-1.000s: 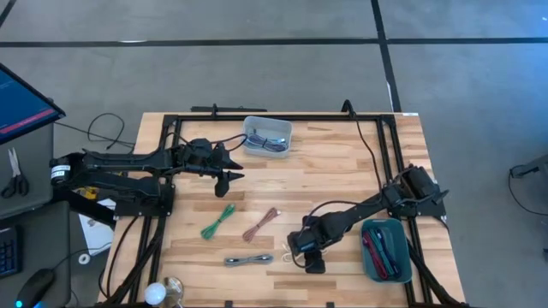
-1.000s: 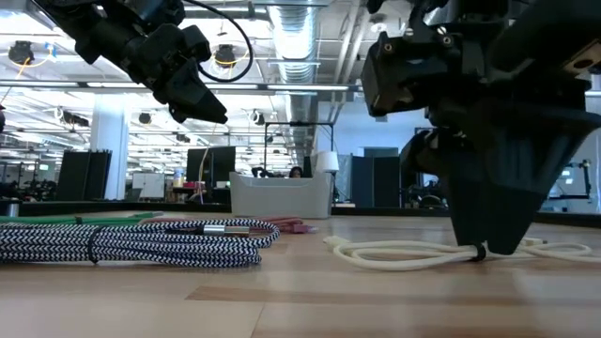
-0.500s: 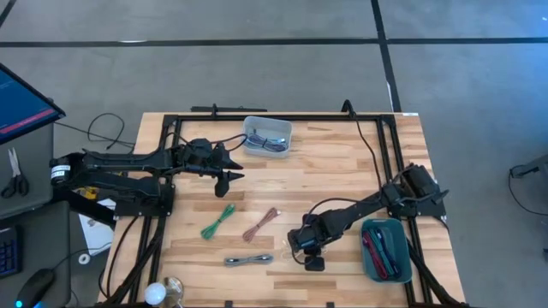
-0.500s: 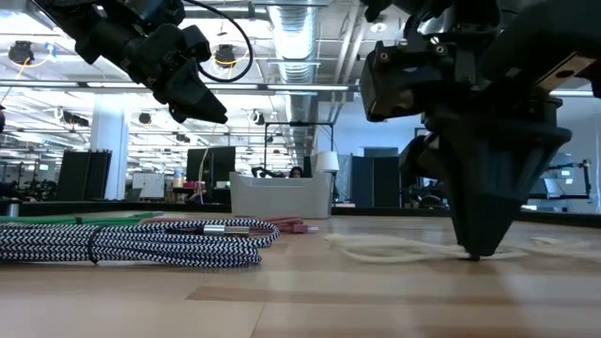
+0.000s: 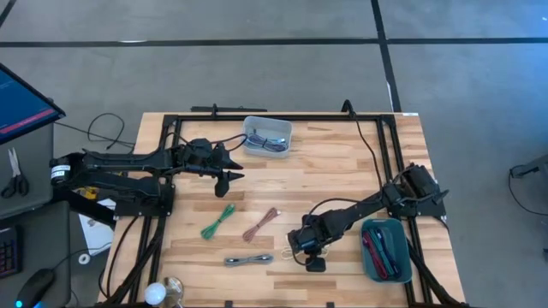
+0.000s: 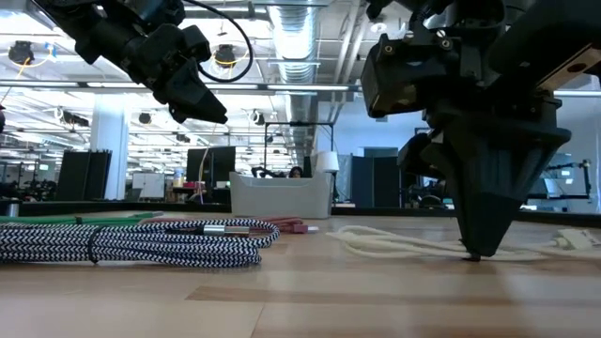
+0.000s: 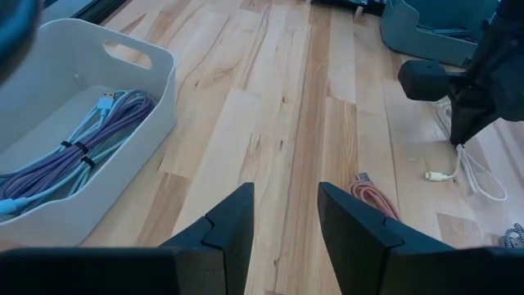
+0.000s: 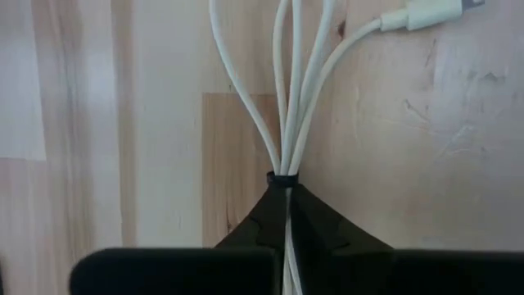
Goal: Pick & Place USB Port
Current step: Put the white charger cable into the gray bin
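Note:
A white USB cable [image 8: 288, 90], bundled by a black tie, lies on the wooden table near its front middle; it also shows in the low view as white cable [image 6: 404, 246]. My right gripper [image 5: 310, 255] stands over it, pointing down, shut on the bundle. My left gripper [image 5: 231, 178] hangs open above the table at the far left, beside the white bin [image 5: 267, 137], touching nothing. My right gripper pinches the white cable's strands between its two fingers right at the black tie [image 8: 281, 178]. The fingers [image 6: 474, 235] come from above, pointing down, with their tips at the table top. The strands run on flat across the wood, slack.
Green [image 5: 217, 221], pink [image 5: 261, 224] and grey braided [image 5: 248, 259] cable bundles lie left of my right gripper. The white bin holds purple cables [image 7: 74, 147]. A teal bin [image 5: 387, 250] with cables stands at the front right. A black frame edges the table.
My right gripper has shut on the white cable, its fingers narrowing from a wide stance to a point. The cable's strands have been drawn together under the fingertips while the cable stays on the table.

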You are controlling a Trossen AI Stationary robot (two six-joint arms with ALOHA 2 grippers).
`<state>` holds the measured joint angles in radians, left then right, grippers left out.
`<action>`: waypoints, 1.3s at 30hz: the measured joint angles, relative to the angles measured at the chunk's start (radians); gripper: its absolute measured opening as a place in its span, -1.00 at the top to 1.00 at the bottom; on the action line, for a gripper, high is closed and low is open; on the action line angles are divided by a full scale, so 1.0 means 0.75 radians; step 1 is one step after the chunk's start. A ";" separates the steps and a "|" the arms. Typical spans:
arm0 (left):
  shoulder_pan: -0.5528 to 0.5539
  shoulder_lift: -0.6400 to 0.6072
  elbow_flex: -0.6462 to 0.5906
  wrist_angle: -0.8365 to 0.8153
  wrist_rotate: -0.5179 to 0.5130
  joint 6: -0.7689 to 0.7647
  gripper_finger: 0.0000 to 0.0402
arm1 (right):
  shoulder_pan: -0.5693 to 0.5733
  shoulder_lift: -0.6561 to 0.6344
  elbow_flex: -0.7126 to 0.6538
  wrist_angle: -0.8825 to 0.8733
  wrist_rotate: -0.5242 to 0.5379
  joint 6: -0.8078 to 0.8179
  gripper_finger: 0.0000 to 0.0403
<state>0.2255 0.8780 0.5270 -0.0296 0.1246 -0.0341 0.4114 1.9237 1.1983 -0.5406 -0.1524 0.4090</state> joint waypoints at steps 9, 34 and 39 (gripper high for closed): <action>0.000 0.000 0.000 -0.001 0.000 0.000 0.32 | -0.049 -0.073 0.001 -0.071 0.031 -0.067 1.00; 0.000 0.019 -0.005 -0.014 -0.001 0.008 0.32 | -0.440 -0.399 0.001 -0.083 0.556 -0.460 1.00; 0.001 0.019 -0.005 -0.014 -0.001 0.009 0.32 | -0.556 -0.401 0.001 0.055 0.555 -0.566 1.00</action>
<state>0.2260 0.8921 0.5236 -0.0399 0.1242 -0.0273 -0.0054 1.6230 1.1987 -0.4991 0.2637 -0.0156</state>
